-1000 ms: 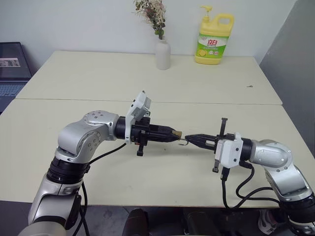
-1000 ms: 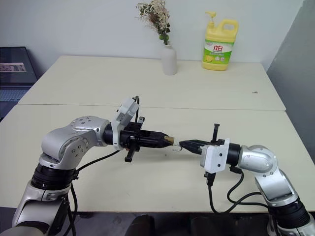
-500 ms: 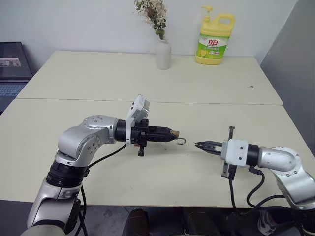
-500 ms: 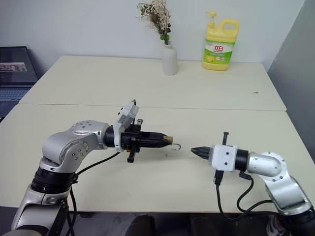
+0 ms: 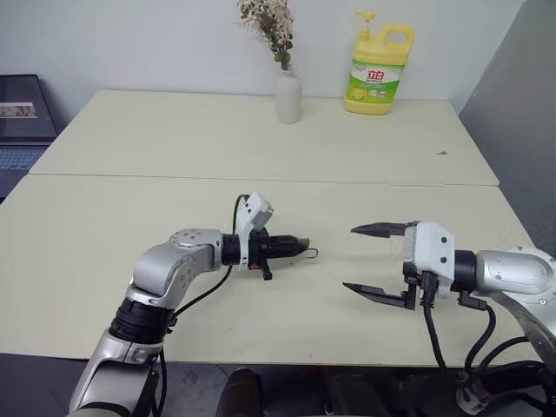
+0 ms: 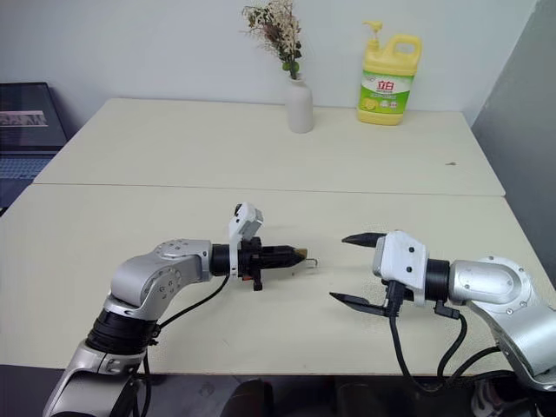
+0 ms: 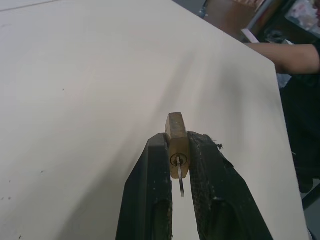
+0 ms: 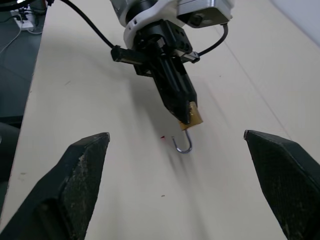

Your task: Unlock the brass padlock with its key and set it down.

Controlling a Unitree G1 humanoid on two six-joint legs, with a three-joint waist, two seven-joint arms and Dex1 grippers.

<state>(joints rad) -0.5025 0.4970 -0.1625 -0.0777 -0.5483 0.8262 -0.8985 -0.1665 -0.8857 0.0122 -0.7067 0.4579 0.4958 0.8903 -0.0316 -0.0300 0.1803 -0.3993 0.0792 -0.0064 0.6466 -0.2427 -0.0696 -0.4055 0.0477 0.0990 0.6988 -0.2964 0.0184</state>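
Observation:
My left gripper (image 5: 298,246) is shut on the small brass padlock (image 5: 303,244), holding it low over the cream table (image 5: 174,139). The padlock's thin silver shackle (image 8: 184,145) juts from the body as an open hook. In the left wrist view the padlock (image 7: 177,142) sits pinched between the black fingers (image 7: 152,185), and the thin silvery key (image 7: 180,182) sticks out of its keyhole. My right gripper (image 5: 365,261) stands a short way to the right of the padlock, open wide and holding nothing.
At the table's far edge stand a white vase (image 5: 287,95) with dried flowers and a yellow detergent bottle (image 5: 378,69). A dark screen (image 5: 22,109) sits off the left side. A seam (image 5: 391,183) runs across the table. A person's arm (image 7: 282,50) shows beyond the table edge.
My right gripper has drawn back to the right from the padlock's shackle and opened wide. My left gripper has sunk toward the table with the padlock still in it.

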